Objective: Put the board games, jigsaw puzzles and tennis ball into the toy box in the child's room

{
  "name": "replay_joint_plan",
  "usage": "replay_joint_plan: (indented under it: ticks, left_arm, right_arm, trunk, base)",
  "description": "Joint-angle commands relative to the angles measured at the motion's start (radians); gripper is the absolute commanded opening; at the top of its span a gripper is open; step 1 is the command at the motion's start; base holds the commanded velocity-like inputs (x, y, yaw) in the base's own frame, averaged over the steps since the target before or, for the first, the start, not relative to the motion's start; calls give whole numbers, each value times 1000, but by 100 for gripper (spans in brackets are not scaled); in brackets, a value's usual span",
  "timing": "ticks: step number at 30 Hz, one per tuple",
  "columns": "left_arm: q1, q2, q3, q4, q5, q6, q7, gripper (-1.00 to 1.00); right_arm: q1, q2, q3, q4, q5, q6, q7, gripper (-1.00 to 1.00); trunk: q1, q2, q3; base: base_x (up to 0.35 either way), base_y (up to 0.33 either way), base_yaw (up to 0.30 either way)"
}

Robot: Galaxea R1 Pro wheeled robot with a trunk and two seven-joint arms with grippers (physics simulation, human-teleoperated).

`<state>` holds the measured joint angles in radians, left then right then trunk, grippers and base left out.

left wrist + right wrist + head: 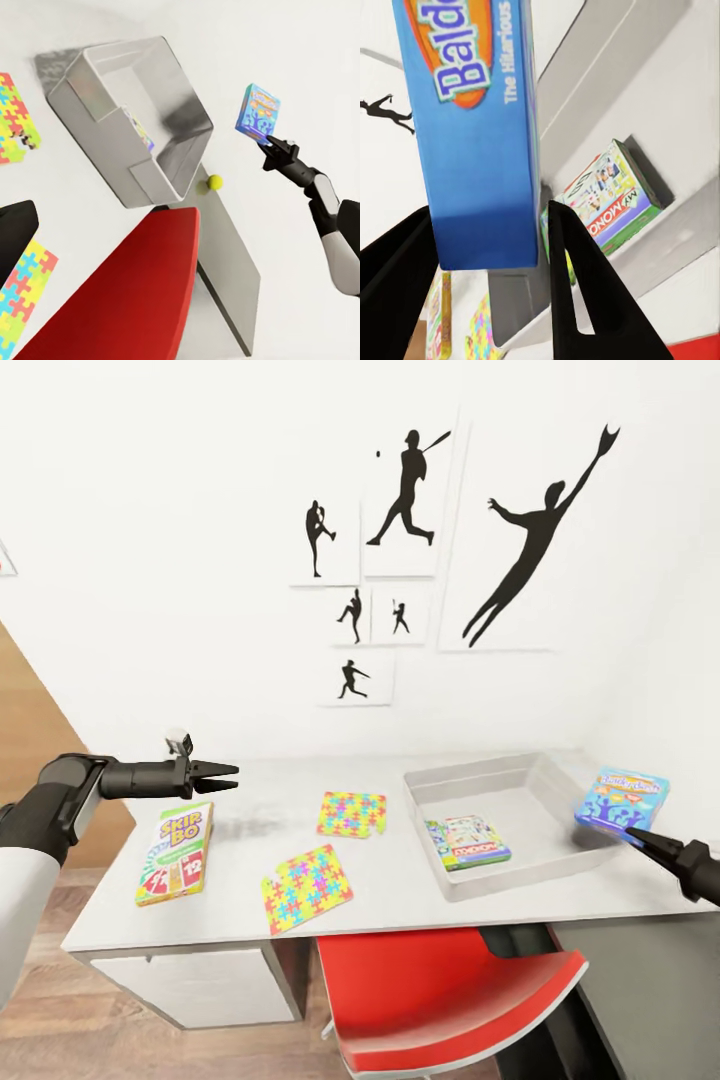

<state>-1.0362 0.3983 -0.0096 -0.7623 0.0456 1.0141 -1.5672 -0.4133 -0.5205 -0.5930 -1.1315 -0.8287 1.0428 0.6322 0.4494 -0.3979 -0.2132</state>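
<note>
Notably, tennis ball beside toy box.

A plain white wall fills most of the head view, evenly lit, hung with a cluster of white panels bearing black sports silhouettes: a batter, a pitcher, a large leaping catcher and three smaller players beneath them. A strip of wood panelling shows at the left edge, with wood-plank floor below it. A red chair is tucked under the front of a long light-grey desk.
</note>
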Motion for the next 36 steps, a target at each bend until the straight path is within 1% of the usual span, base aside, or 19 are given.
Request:
replay_joint_plan:
  ticks: [1, 3, 6, 8, 9, 11, 20, 26, 36]
  left_arm:
    - [-1, 0, -1, 0, 1, 11, -4, 100]
    - [-1, 0, -1, 0, 1, 11, -4, 100]
    - [-1, 0, -1, 0, 1, 11, -4, 100]
    - [-1, 1, -1, 0, 1, 11, -4, 100]
    - [-1, 2, -1, 0, 1, 11, -4, 100]
    - [-1, 2, 0, 0, 0, 11, -4, 100]
    - [-1, 2, 1, 0, 0, 11, -4, 100]
    - [-1, 2, 2, 0, 1, 11, -4, 100]
    - [-1, 1, 2, 0, 3, 11, -4, 100]
  right_arm:
    - [-9, -2, 8, -5, 9, 4, 4, -100]
    - [-27, -4, 39, -10, 8, 4, -2, -100]
    - [-55, -6, 124, -14, 8, 4, -17, -100]
    - [-63, -6, 156, -15, 6, 4, -24, -100]
    - [-64, -5, 162, -15, 5, 4, -25, -100]
    - [-66, -6, 168, -15, 5, 4, -27, -100]
    - [-67, -8, 174, -15, 5, 4, -28, -100]
    - [-67, -8, 175, -13, 8, 4, -29, -100]
    - [-67, -9, 176, -13, 9, 4, -31, -100]
  trunk:
    - [1, -2, -2]
    - [1, -2, -3]
    - [1, -2, -3]
    - [1, -2, -3]
    - [1, -2, -3]
    - [1, -2, -3]
    - [1, -2, -3]
    - [1, -2, -3]
    - [1, -2, -3]
  base:
    - [5, 2, -34]
    - [3, 1, -20]
    - [1, 0, -8]
    - [0, 0, -2]
    - [0, 0, 0]
    - [0, 0, 0]
    - [3, 19, 0]
    - [149, 135, 0]
    - [35, 17, -29]
